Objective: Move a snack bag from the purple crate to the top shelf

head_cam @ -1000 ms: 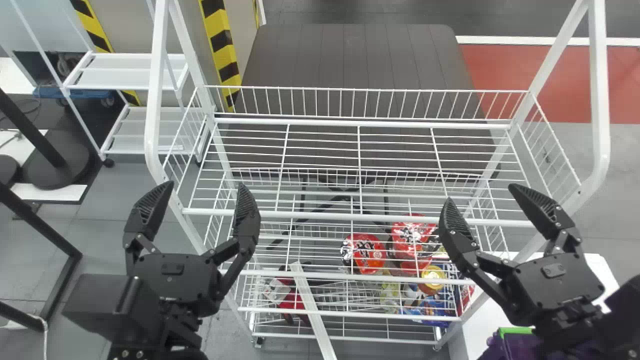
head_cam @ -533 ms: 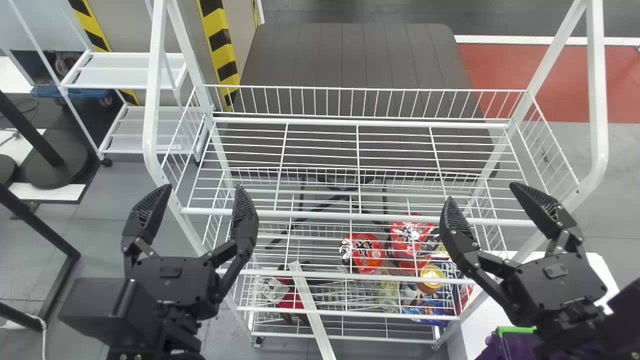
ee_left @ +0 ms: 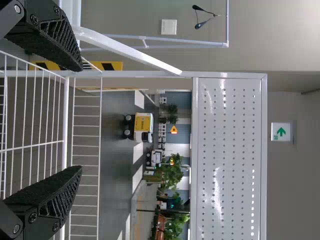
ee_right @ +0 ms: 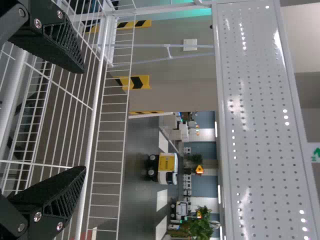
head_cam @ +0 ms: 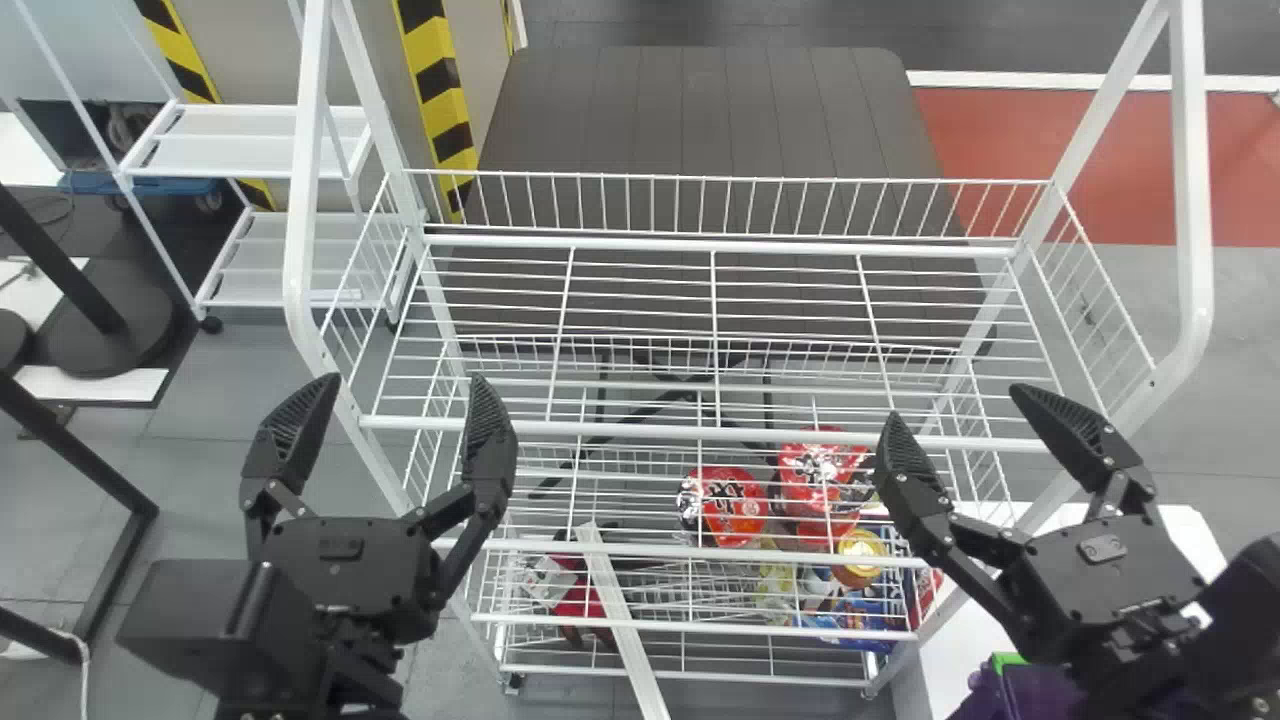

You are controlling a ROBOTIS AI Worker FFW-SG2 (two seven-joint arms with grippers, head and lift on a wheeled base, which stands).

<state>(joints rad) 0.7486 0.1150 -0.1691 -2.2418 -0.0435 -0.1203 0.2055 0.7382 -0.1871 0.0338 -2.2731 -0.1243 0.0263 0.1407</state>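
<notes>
The purple crate with green trim (head_cam: 1015, 695) lay near five o'clock from the spread jaws of the right black gripper (head_cam: 956, 402); any snack bag inside was hidden. A white wire rack (head_cam: 700, 434) stood at twelve o'clock on grey floor (head_cam: 230, 400). The left black gripper (head_cam: 407, 380) pointed toward twelve, jaws spread.
</notes>
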